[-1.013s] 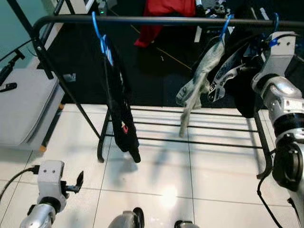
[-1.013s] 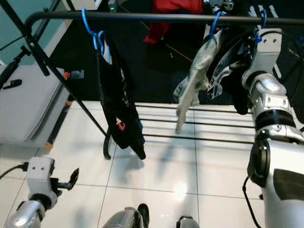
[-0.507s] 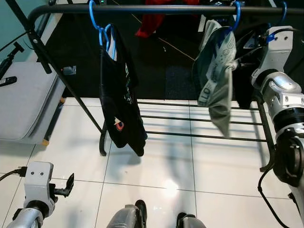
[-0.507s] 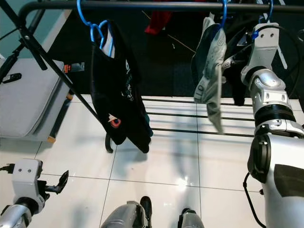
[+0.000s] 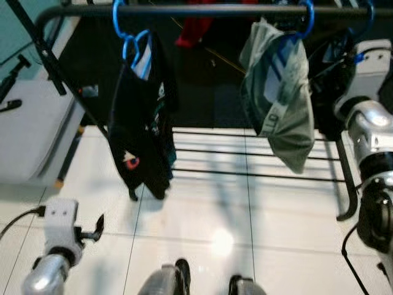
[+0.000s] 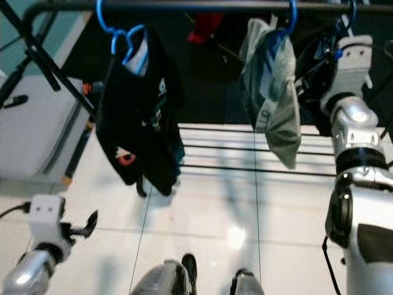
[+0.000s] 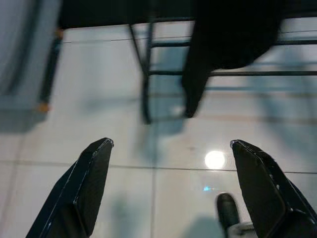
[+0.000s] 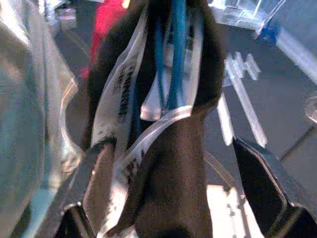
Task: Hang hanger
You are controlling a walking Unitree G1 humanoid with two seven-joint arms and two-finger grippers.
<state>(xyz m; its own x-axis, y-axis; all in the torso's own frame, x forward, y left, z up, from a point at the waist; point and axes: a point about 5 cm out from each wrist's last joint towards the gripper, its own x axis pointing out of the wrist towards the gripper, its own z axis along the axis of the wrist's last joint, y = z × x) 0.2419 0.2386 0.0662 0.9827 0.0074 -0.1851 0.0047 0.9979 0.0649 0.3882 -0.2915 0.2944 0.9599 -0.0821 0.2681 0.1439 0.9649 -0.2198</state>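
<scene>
Left eye view: rail [image 5: 202,9] across frame top carries blue hangers [image 5: 305,18] with clothes. Right gripper [image 8: 171,163], upper right, fingers spread wide around black garment [image 8: 173,163]. Left gripper [image 7: 173,183], lower left, wide open, empty.

Bright overhead light glares as a round hotspot on the glossy white floor [image 5: 221,243], near the robot's feet. Soft shadows of the rack [image 5: 184,9] and clothes fall on the tiles. The far background is dark. All views are motion-blurred; the right wrist view is strongly defocused.
</scene>
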